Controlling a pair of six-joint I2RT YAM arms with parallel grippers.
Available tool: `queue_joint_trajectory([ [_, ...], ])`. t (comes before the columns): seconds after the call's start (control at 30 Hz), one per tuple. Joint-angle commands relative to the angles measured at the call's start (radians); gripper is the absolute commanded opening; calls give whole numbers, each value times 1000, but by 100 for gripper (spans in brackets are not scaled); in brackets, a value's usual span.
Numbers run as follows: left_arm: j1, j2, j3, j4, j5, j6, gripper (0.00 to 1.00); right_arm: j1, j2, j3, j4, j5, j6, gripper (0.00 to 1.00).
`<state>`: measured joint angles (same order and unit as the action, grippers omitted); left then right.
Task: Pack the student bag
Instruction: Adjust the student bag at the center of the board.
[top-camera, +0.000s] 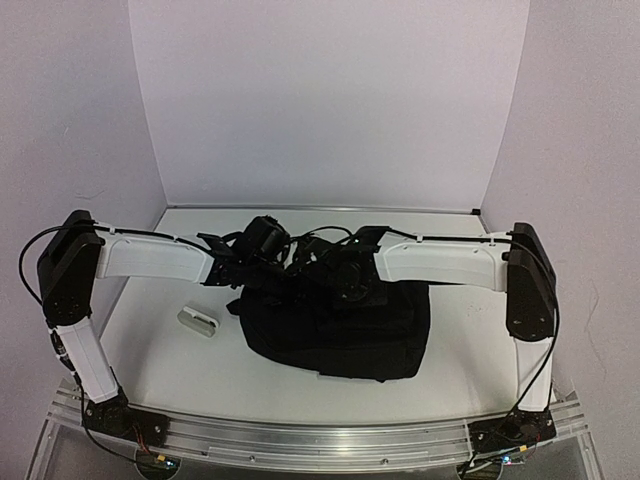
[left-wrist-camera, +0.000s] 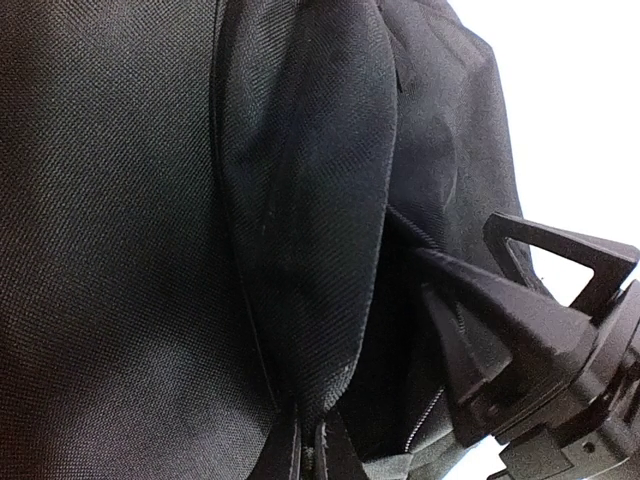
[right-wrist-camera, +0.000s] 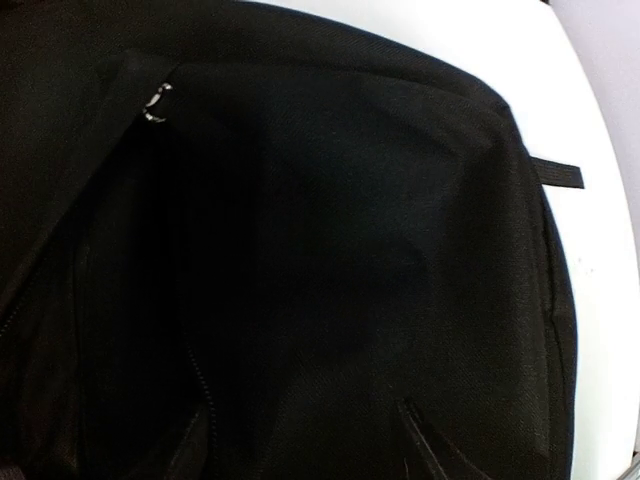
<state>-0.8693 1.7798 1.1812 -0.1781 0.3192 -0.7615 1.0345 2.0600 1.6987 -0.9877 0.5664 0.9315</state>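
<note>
Top external view: the left arm (top-camera: 150, 260) and right arm (top-camera: 440, 262) both reach inward and meet over the student bag (top-camera: 345, 340). The bag lies flat on the white table (top-camera: 160, 370).

Left wrist view:
- The left pincer (left-wrist-camera: 312, 455) is closed on a raised fold of the bag's black fabric.
- The fold stands straight ahead of the fingertips and rises away from them.
- An open zip line runs just to the right of this pincer, with a dark gap behind it.

Right wrist view:
- The right pincer (right-wrist-camera: 310, 440) is open, fingertips set well apart and holding nothing.
- The bag's fabric fills the space directly beneath and ahead of it.
- A metal zip pull (right-wrist-camera: 155, 105) sits ahead and to its left.
- A webbing end (right-wrist-camera: 560, 172) projects from the bag's edge ahead and to its right, over bare table.

In the left wrist view, the right pincer's black fingers show to the right of the left pincer, pointing into the gap beside the fold.

In the top external view, a pale oblong item (top-camera: 197, 320) lies on the table to the left of the left pincer and nearer the arm bases. It sits near the bag without touching it.
</note>
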Motion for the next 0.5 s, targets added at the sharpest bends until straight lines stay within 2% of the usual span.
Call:
queue_joint_trajectory([
  [0.0, 9, -28, 19, 20, 26, -13, 0, -6, -60, 24, -84, 126, 56, 41],
  [0.13, 9, -6, 38, 43, 56, -18, 0, -5, -79, 14, -71, 132, 75, 12],
  [0.2, 9, 5, 49, 40, 59, -17, 0, 0, -111, -2, -47, 133, 86, 4],
  [0.47, 10, 35, 79, 24, 48, -29, 0, 1, -299, -129, 147, 84, 83, 0],
])
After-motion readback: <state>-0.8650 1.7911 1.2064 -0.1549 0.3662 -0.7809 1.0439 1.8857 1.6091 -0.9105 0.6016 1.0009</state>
